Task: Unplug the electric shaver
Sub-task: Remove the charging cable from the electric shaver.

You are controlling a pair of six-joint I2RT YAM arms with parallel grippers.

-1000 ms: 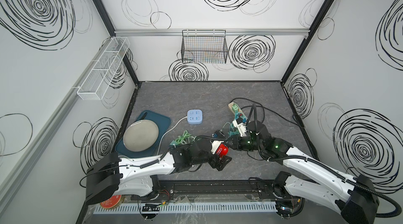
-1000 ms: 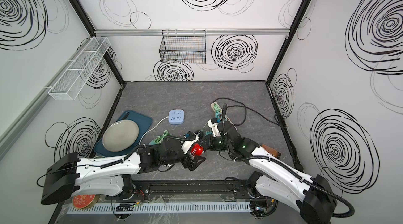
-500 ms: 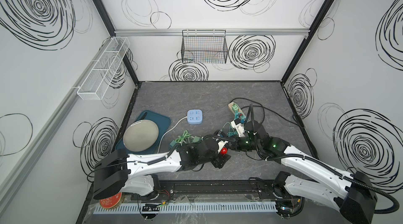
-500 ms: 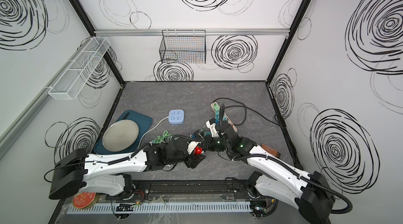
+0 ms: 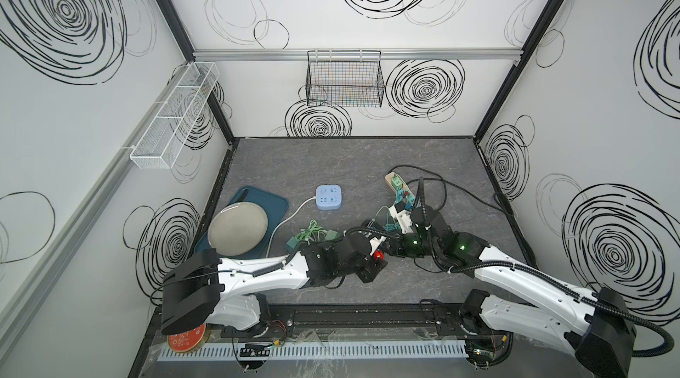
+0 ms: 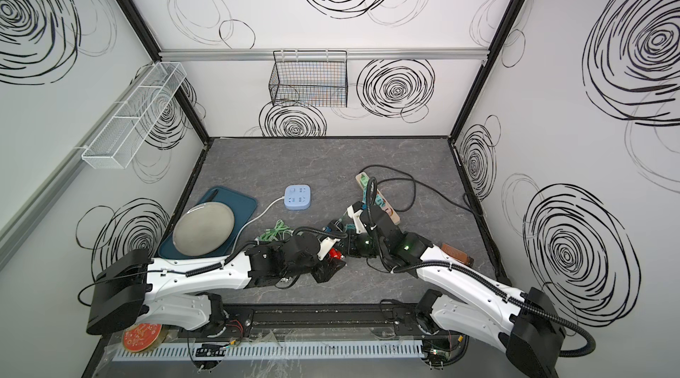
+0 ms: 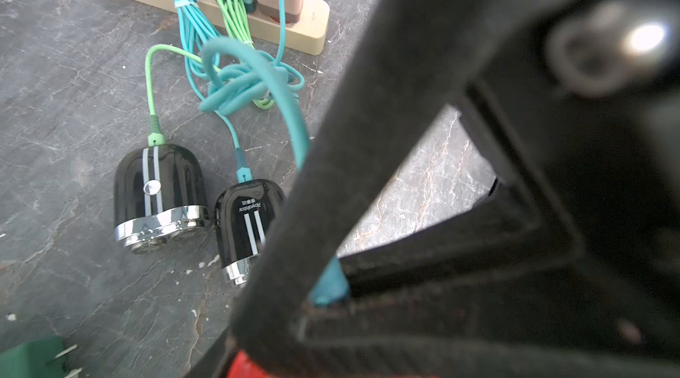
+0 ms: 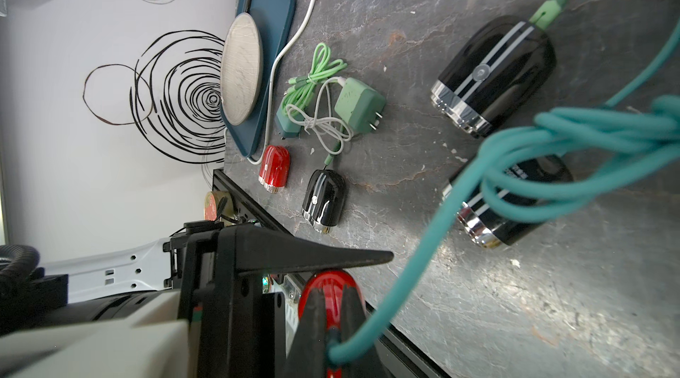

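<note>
Red electric shaver, lower centre in a top view, near the tabletop's front edge; right pincer clamped on the teal cable at the shaver; left pincer flanks its body, possibly touching, grip cannot be told.

A grey plate sits on the blue tray.
</note>
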